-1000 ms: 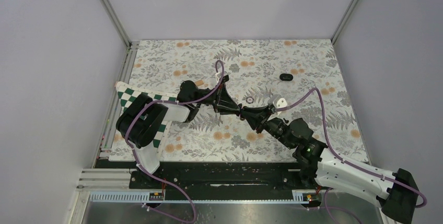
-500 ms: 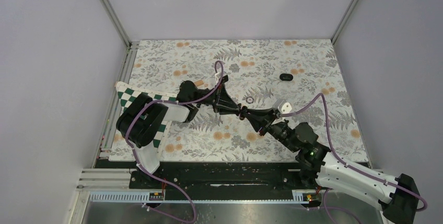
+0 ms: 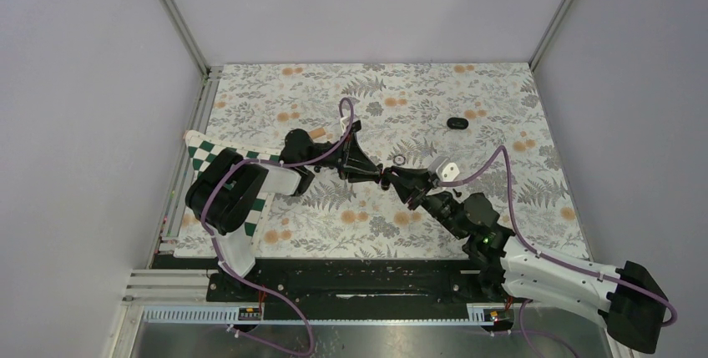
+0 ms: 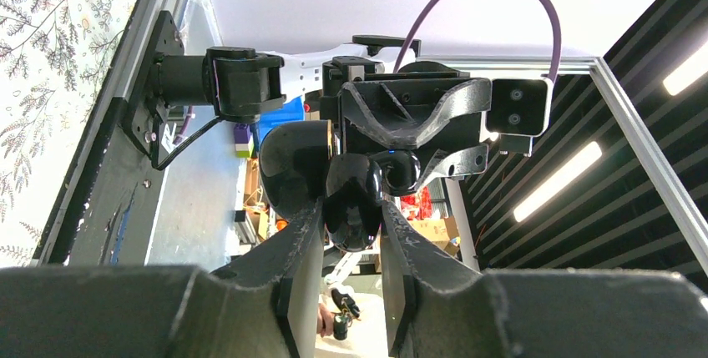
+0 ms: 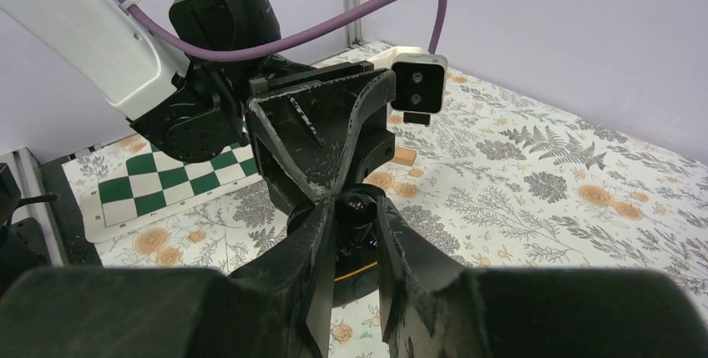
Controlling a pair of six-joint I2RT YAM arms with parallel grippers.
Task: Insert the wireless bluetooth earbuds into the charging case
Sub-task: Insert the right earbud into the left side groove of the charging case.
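A small black oval lies on the floral mat at the far right, apart from both arms. My two grippers meet tip to tip at mid-table. The left gripper (image 3: 377, 176) is shut on a glossy black rounded case (image 4: 355, 199), which fills the gap between its fingers (image 4: 305, 241). The right gripper (image 3: 392, 179) faces it, and its narrow jaws close on the same glossy black case (image 5: 359, 206). In the wrist views the left gripper (image 4: 352, 208) and right gripper (image 5: 355, 208) point straight at each other. No earbud is plainly in view.
A thin dark ring (image 3: 400, 160) with a pale centre lies just beyond the meeting grippers. A small tan piece (image 3: 317, 133) sits behind the left arm. A green-and-white checkered sheet (image 3: 219, 158) lies at the left edge. Grey walls enclose the table.
The right arm has shifted and pushed a little to the left; the meeting point of the two grippers has moved slightly left. Both stay tip to tip.
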